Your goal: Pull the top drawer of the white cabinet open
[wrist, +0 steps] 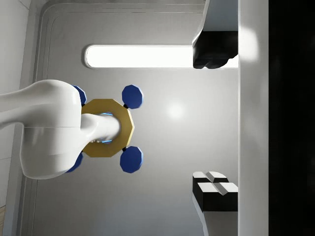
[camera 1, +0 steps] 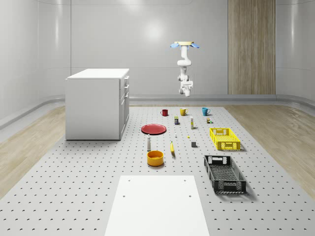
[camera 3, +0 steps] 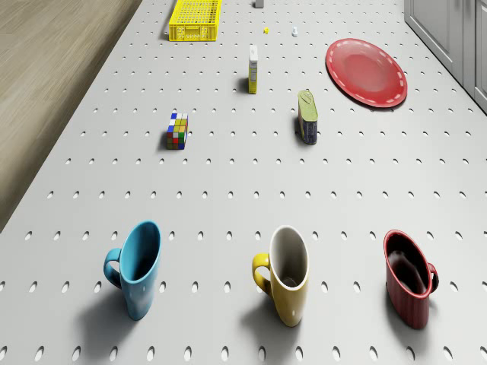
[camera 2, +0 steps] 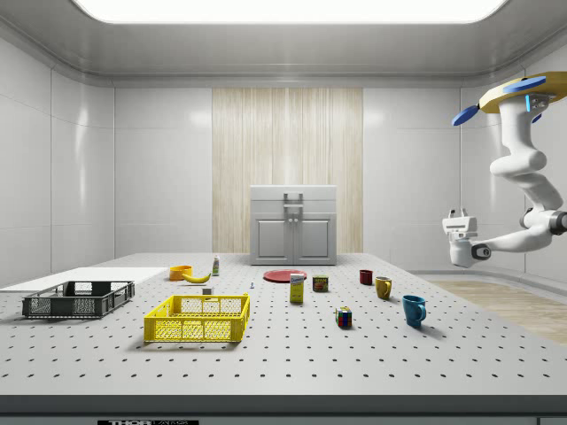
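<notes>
The white cabinet (camera 1: 96,104) stands on the table at the whole-scene view's left, its drawer front facing right. Its top drawer (camera 2: 293,197) is closed, with a handle (camera 2: 293,198) on its face. My drone (camera 1: 185,45) hovers high over the far end of the table, above the row of mugs and well to the right of the cabinet. The arm hangs down and curls back, so my gripper (camera 2: 458,215) points upward. In the wrist view the gripper (wrist: 216,118) is open, its fingers (wrist: 214,189) far apart and holding nothing, facing the drone's body (wrist: 106,129).
Below the drone stand a blue mug (camera 3: 137,266), a yellow mug (camera 3: 285,274) and a red mug (camera 3: 409,277). A red plate (camera 1: 153,129) lies near the cabinet. Also on the table are a yellow crate (camera 1: 225,138), a black crate (camera 1: 224,173) and an orange bowl (camera 1: 155,158).
</notes>
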